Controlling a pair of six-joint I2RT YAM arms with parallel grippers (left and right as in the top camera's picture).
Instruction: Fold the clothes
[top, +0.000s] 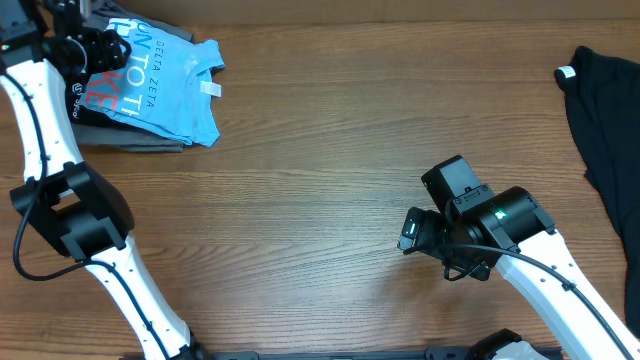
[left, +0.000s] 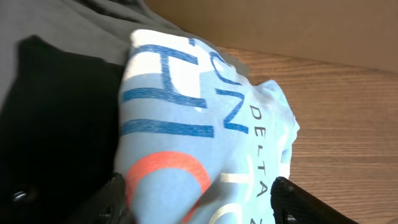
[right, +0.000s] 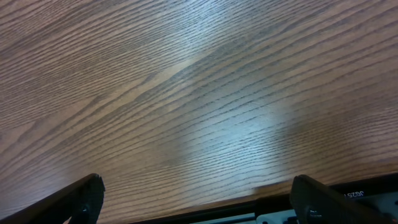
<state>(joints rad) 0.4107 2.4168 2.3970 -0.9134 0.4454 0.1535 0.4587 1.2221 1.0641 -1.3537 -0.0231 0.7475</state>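
The light blue T-shirt (top: 165, 85) lies folded at the far left on a stack of grey and black clothes (top: 125, 138); its blue, white and coral-red lettering fills the left wrist view (left: 199, 106). My left gripper (top: 97, 50) (left: 199, 190) is open, its fingers spread to either side of the shirt's near end. A black garment (top: 605, 130) with a white tag (top: 567, 72) lies at the far right edge. My right gripper (top: 412, 232) (right: 196, 190) is open and empty high above bare wood, right of the table's middle.
The wooden table (top: 330, 150) spreads between the two piles. In the left wrist view a black cloth (left: 56, 124) and a grey cloth (left: 74, 18) lie under the blue shirt. A black rail along the table's front edge (right: 298, 208) shows in the right wrist view.
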